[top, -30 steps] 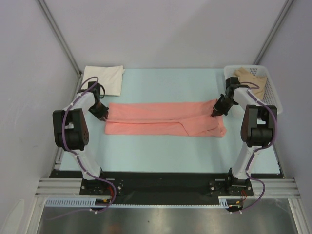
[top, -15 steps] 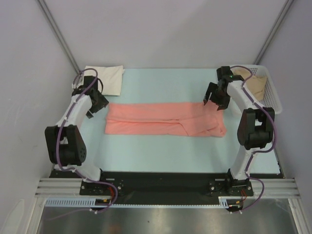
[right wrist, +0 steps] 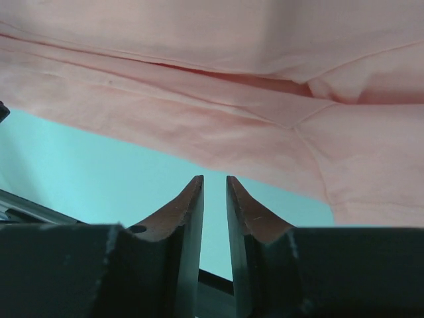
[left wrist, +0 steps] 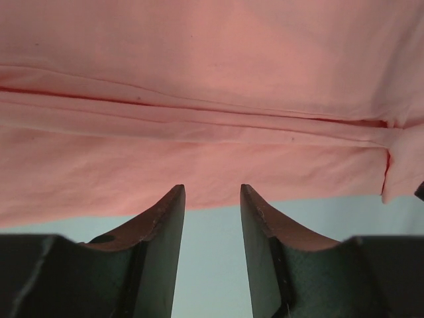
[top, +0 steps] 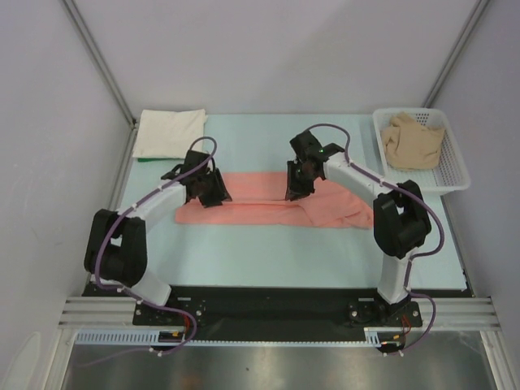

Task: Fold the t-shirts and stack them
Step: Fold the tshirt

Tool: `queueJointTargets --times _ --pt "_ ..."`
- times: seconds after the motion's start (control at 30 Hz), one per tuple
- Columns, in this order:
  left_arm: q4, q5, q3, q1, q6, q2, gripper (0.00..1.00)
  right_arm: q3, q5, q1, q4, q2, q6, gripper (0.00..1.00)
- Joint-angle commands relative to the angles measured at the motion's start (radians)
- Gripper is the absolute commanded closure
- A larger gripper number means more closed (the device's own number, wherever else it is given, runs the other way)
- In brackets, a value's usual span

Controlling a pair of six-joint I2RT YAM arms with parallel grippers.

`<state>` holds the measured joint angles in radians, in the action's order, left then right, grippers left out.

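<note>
The salmon-pink t-shirt (top: 252, 210) lies flat on the table as a long folded strip. My left gripper (top: 213, 193) is over its left part, open and empty. In the left wrist view (left wrist: 212, 189) its tips hover at the shirt's edge (left wrist: 212, 99), with bare table between them. My right gripper (top: 293, 188) is over the shirt's middle, its jaws only narrowly apart and holding nothing. The right wrist view (right wrist: 214, 177) shows the shirt (right wrist: 232, 119) just beyond the tips. The cream-white t-shirt (top: 169, 132) lies folded at the back left. The tan-beige t-shirt (top: 414, 140) is bunched in the basket.
A white mesh basket (top: 459, 166) stands at the back right corner. The light blue table top (top: 268, 256) runs to a black strip at the front, where the arm bases are bolted. Grey walls close the back and sides.
Both grippers have swung inward from the shirt's two ends to over its middle part. The salmon-pink shirt lies about where it was.
</note>
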<state>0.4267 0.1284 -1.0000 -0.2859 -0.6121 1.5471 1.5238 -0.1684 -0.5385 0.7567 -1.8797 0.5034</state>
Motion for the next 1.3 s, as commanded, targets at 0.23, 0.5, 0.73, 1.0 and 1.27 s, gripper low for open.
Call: queueJointTargets --times 0.23,0.5,0.73,1.0,1.27 --pt "-0.077 0.120 -0.075 0.007 0.029 0.139 0.57 0.001 -0.069 -0.023 -0.071 -0.122 0.037 0.78" --pt "-0.030 0.102 -0.166 0.007 0.060 0.235 0.57 0.061 -0.069 -0.017 -0.059 -0.206 0.034 0.76" --pt "0.085 -0.038 -0.346 0.013 0.135 0.268 0.55 0.269 -0.010 0.034 -0.019 -0.327 0.006 0.73" --pt "0.098 -0.070 -0.263 0.007 0.135 0.145 0.49 0.481 -0.039 0.104 0.154 -0.397 -0.039 0.52" --pt "-0.029 0.107 -0.124 -0.007 0.117 0.097 0.52 0.032 -0.046 0.225 0.058 0.009 -0.016 0.26"
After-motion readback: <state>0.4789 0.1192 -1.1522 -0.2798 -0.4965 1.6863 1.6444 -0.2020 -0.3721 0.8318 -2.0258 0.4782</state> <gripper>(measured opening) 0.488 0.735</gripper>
